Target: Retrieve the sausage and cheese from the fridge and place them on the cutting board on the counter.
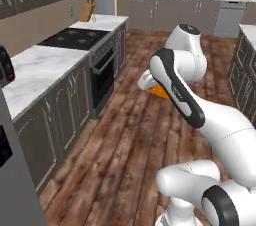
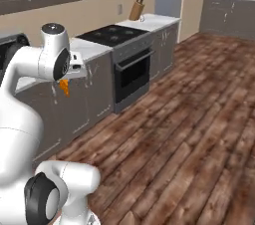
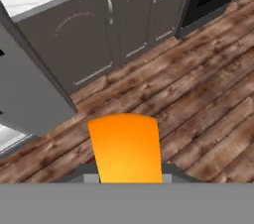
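Though the arm hides most of it, the claw (image 3: pixel 128 178) clenches the cheese (image 3: pixel 126 148) above the floor.

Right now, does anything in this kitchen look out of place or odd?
Nothing looks spilled or broken. The one odd sight is an orange cheese wedge held in the claw in mid-air above the wooden floor, away from the marble counter.

Even, bright rendered light; soft low-resolution blur throughout; faint sheen on floor (image 1: pixel 130 135).
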You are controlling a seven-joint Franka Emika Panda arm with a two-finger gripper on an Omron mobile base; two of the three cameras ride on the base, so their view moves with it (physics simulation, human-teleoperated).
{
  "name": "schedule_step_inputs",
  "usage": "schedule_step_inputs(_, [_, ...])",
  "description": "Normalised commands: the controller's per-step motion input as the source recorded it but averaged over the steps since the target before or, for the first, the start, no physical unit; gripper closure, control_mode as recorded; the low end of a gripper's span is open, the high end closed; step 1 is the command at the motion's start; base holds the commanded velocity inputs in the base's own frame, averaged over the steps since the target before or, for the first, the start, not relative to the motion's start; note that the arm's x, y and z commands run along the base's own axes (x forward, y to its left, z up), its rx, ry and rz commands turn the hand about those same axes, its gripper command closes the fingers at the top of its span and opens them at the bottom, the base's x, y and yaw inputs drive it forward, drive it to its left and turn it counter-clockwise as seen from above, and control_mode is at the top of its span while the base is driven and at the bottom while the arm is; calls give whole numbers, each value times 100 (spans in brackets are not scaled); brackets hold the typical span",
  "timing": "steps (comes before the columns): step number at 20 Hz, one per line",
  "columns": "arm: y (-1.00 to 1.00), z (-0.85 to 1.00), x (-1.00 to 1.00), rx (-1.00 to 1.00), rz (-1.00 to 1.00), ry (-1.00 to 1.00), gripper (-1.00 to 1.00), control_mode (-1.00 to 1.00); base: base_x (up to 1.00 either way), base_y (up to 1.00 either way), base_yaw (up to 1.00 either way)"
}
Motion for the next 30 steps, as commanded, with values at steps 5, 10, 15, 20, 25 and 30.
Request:
schedule_step_inputs(5, [0,0,0,0,0,0,100,100,6,-6,-86])
schedule_step_inputs(10, [0,0,0,0,0,0,100,100,43,0,-71])
schedule_step_inputs(15, [0,0,0,0,0,0,100,100,79,19,-38])
schedule_step_inputs(20, [0,0,0,0,0,0,100,100,98,48,-20])
schedule_step_inputs(25, [0,0,0,0,0,0,100,100,100,72,-2])
schedule_step_inputs(30, [0,0,0,0,0,0,100,100,100,72,0])
